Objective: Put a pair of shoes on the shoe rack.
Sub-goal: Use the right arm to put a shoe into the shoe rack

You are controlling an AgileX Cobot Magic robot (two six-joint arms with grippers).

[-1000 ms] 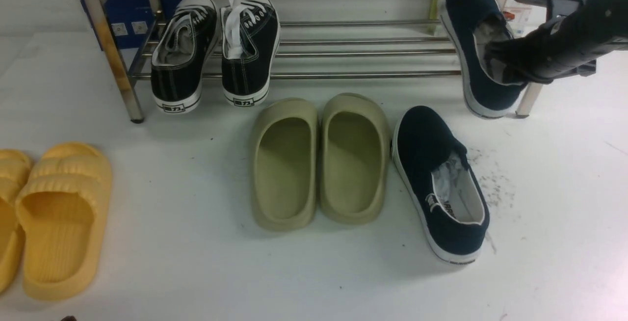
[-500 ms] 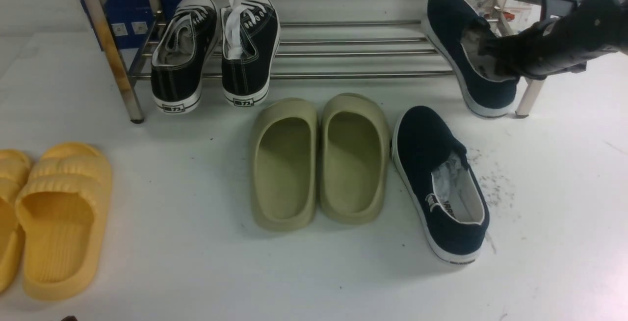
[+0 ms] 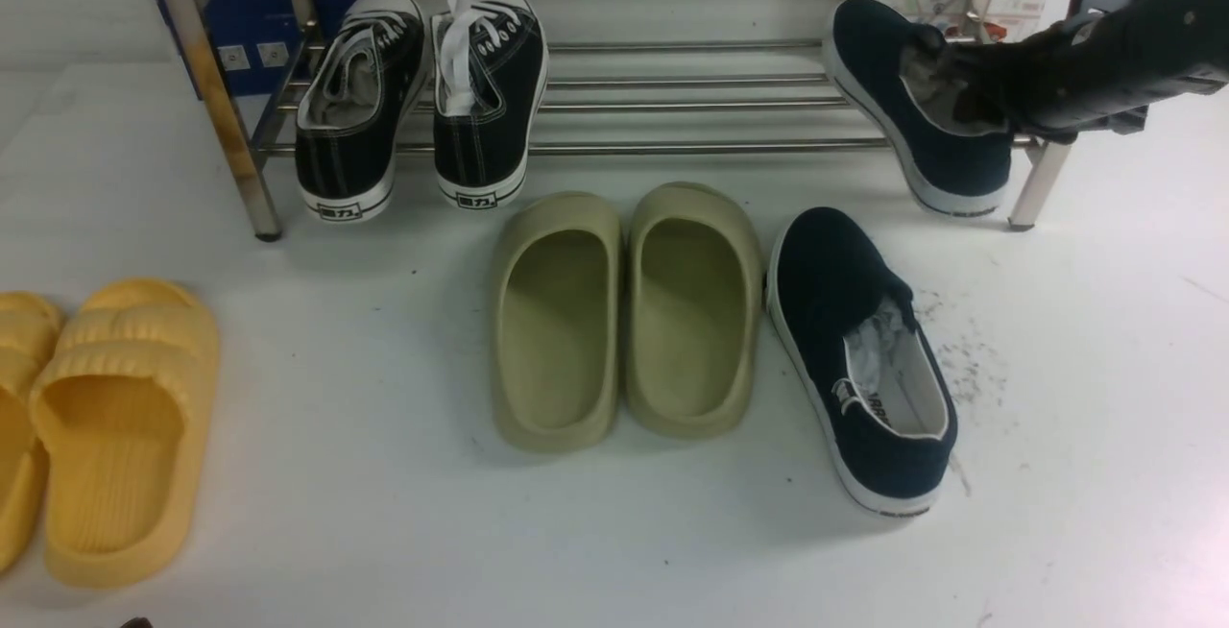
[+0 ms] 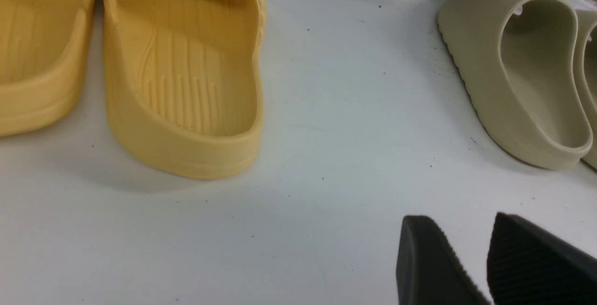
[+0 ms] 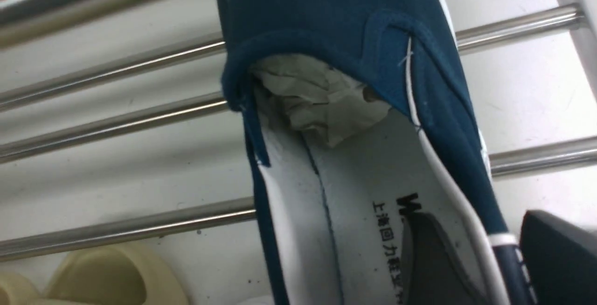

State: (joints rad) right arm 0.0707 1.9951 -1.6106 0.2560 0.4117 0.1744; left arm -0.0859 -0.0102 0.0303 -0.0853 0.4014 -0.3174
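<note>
**Front view.** The first navy shoe [image 3: 951, 162] lies on the lower bars of the shoe rack [image 3: 672, 146] at its right end. Its toe points to 11 o'clock and its heel to 5 o'clock, past the front bar. The right gripper [image 3: 965, 95] reaches in from 3 o'clock and sits at the shoe's mouth. The second navy shoe [image 3: 845, 321] lies on the floor at about 7 o'clock from that gripper, just beside the olive slippers [image 3: 691, 321], on the same 11-to-5 axis with its heel toward the robot. The left gripper is not in this view.

**Left wrist view.** The left gripper [image 4: 464, 230] hangs over bare floor [image 4: 326, 179], jaws parted and holding nothing, with a yellow slipper [image 4: 186, 86] and an olive slipper [image 4: 522, 86] ahead of it. No navy shoe appears here.

**Right wrist view.** One of the right gripper's fingers [image 5: 429, 258] is inside the first navy shoe and the other is outside, with the side wall between them. Whether the pads pinch the wall or stand just off it cannot be told.

**Reading.** The right arm is judged the nearer to the floor shoe. Its open heel end faces the robot and is the likely place to take hold.
</note>
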